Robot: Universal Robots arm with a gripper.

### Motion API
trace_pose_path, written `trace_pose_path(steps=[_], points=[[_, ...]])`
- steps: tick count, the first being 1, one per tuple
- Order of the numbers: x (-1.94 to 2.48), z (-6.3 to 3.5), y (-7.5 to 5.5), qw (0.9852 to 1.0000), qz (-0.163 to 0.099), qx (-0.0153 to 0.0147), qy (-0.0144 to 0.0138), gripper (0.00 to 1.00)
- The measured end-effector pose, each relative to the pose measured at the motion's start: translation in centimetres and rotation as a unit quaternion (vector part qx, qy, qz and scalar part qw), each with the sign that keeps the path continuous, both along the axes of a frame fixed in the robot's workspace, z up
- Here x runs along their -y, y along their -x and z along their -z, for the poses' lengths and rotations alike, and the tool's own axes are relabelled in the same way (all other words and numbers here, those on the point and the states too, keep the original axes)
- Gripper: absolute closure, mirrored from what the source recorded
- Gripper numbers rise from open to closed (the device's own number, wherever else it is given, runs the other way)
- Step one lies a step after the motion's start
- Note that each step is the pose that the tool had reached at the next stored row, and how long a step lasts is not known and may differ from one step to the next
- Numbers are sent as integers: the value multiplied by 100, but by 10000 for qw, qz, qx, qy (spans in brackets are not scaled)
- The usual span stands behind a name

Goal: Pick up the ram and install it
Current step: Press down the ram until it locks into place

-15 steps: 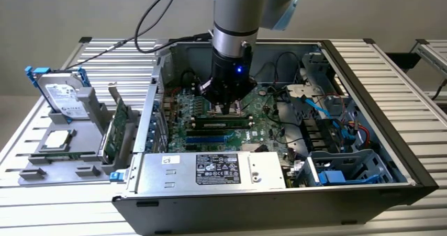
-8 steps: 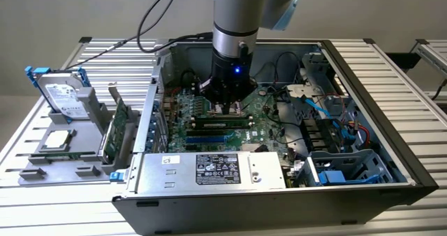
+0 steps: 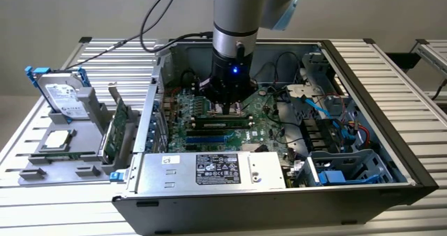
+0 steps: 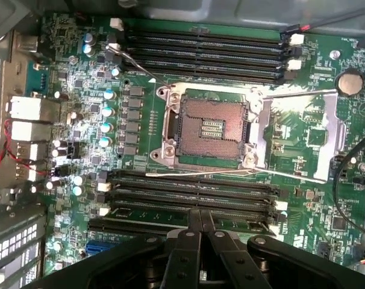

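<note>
Low inside the open computer case [image 3: 412,181], over the motherboard [image 3: 269,122]: the gripper [image 3: 229,109], jaws closed together, fingertips [image 4: 200,224] meeting in a narrow point directly above the ram [image 3: 223,124]. Holding nothing between them; touching the ram's top edge or just above it, cannot tell which. The ram [image 4: 170,215] lying along one of the long slots, the outermost of the near bank, green board with dark chips visible.

Counted outward on the board: four memory slots [image 4: 194,186] in the near bank, four more slots [image 4: 206,54] in the far bank beyond the processor socket [image 4: 209,129]; one socket, open, its metal frame lifted aside. One round coin battery [image 4: 350,83].

Outside the case, on the exterior view's left, one grey holder [image 3: 59,168] with one hard drive [image 3: 64,97] standing upright, one processor chip [image 3: 57,139] lying flat, one green expansion card [image 3: 117,126] on edge. One power supply [image 3: 209,169] at the near side of the case.
</note>
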State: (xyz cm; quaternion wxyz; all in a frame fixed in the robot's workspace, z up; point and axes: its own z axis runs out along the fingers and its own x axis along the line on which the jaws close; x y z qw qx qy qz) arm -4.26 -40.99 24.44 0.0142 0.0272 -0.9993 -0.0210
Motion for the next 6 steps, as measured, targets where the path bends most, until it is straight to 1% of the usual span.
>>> trace_pose_path(steps=[6], points=[[0, 0, 0, 10000, 15, 0, 0, 89]])
